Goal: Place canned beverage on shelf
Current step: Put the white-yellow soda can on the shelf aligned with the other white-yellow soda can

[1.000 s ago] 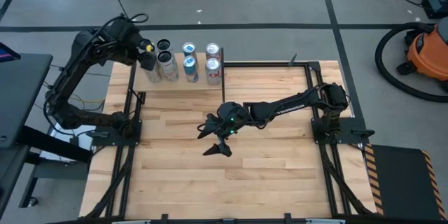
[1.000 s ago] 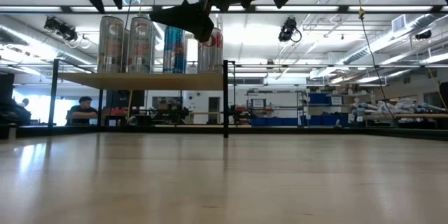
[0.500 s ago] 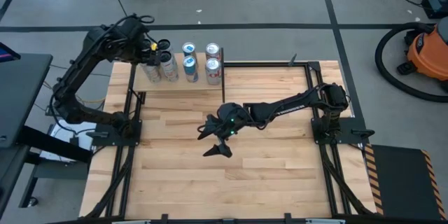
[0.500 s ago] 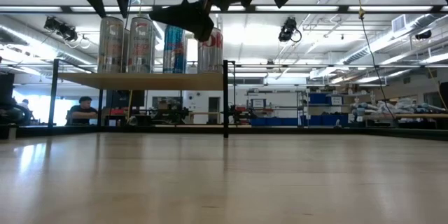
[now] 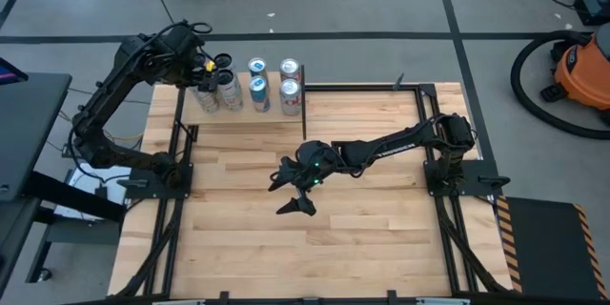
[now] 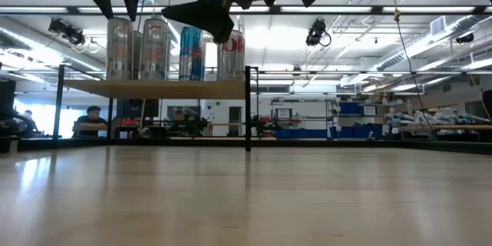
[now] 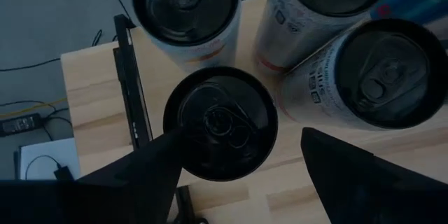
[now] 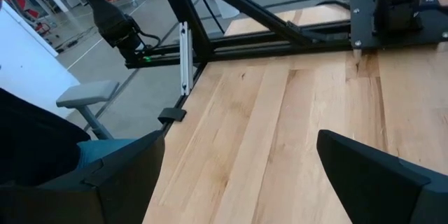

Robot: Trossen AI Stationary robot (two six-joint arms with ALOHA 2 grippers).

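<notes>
Left gripper (image 5: pixel 212 65) hangs spread-fingered above the cans on the shelf (image 5: pixel 250 110).

Eight cans seem to crowd the shelf, though the arm hides part of the far-left pair; the black-topped can (image 7: pixel 220 123) sits just under the fingers, ungripped. Since half a second ago little has shifted. Right gripper (image 5: pixel 294 193), fingers apart, waits over the table (image 5: pixel 381 219), well clear of the shelf.

— What do you make of the finishes?

— Your shelf (image 7: pixel 91 84) is pale, matt wood edged by thin black metal rods (image 7: pixel 131 77). The cans (image 6: pixel 154 49) are glossy metal, their dark lids (image 7: pixel 220 123) smooth with a soft sheen.

— And the tabletop (image 8: pixel 280 133)?

— Planked wood, smooth, faintly reflective in the low view. Your left gripper's fingers (image 7: pixel 364 175) look like matt black plastic.
</notes>
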